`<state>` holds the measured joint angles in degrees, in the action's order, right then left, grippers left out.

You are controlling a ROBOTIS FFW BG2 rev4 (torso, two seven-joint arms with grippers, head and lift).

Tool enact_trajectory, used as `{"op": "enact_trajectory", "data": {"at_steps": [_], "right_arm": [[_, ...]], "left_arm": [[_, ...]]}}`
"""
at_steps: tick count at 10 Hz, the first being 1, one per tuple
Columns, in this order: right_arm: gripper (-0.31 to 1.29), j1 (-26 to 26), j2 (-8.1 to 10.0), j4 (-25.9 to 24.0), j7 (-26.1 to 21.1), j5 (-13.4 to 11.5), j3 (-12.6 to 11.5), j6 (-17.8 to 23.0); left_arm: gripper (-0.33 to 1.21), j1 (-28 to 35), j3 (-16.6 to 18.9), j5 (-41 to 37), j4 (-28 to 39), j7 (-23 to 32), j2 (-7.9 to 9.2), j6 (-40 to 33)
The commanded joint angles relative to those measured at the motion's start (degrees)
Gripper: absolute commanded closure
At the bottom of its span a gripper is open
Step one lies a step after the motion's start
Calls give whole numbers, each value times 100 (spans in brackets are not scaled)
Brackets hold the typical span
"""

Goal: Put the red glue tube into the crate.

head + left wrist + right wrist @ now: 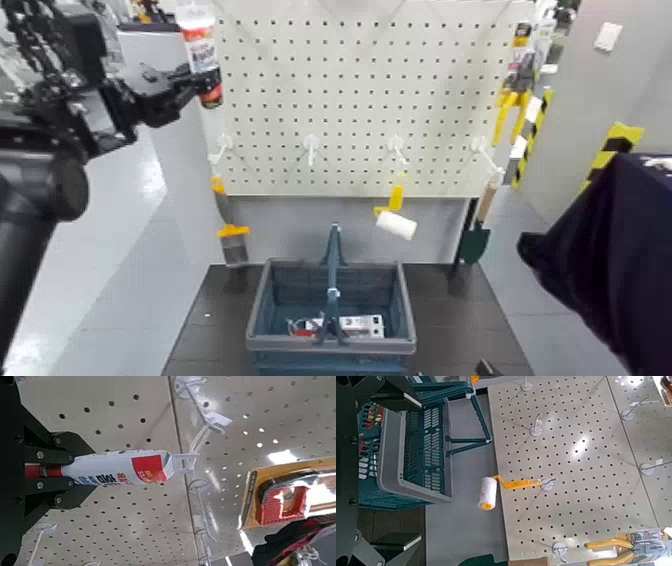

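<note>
My left gripper (188, 80) is raised at the upper left in front of the white pegboard (370, 100), shut on the red glue tube (201, 45). The tube stands roughly upright, dark cap end down. In the left wrist view the fingers (57, 453) clamp the tube (119, 469) near its cap end, and its hang tab sits just off a white peg hook (200, 438). The crate (262, 300) stands on the dark table below, well to the right of the tube; it also shows in the right wrist view (411, 455). My right gripper (372, 467) is open and empty.
A white paint roller (397, 224) with a yellow handle hangs above the crate's far right side. A brush (232, 240), a green trowel (476, 240) and yellow-handled tools (512, 95) hang around the board. Small items (350, 323) lie in the crate. A dark bulk (600, 260) fills the right edge.
</note>
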<state>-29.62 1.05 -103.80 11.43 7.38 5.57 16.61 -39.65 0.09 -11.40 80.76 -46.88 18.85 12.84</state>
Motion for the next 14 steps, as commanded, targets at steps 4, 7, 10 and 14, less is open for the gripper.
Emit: {"op": "enact_trajectory", "data": {"at_steps": [4, 7, 10, 14], "right_arm": [[14, -9, 9, 0, 0, -8, 14, -18], [14, -9, 18, -9, -9, -8, 32, -18], [14, -9, 18, 0, -9, 1, 49, -26], [14, 0, 18, 9, -9, 45, 32, -26]], "left_arm": [[118, 150, -123, -47, 1636, 65, -101, 386], [118, 484, -290, -187, 1873, 196, -321, 474], [118, 792, -527, -363, 1618, 223, -479, 500], [118, 1100, -659, -521, 774, 188, -716, 395]]}}
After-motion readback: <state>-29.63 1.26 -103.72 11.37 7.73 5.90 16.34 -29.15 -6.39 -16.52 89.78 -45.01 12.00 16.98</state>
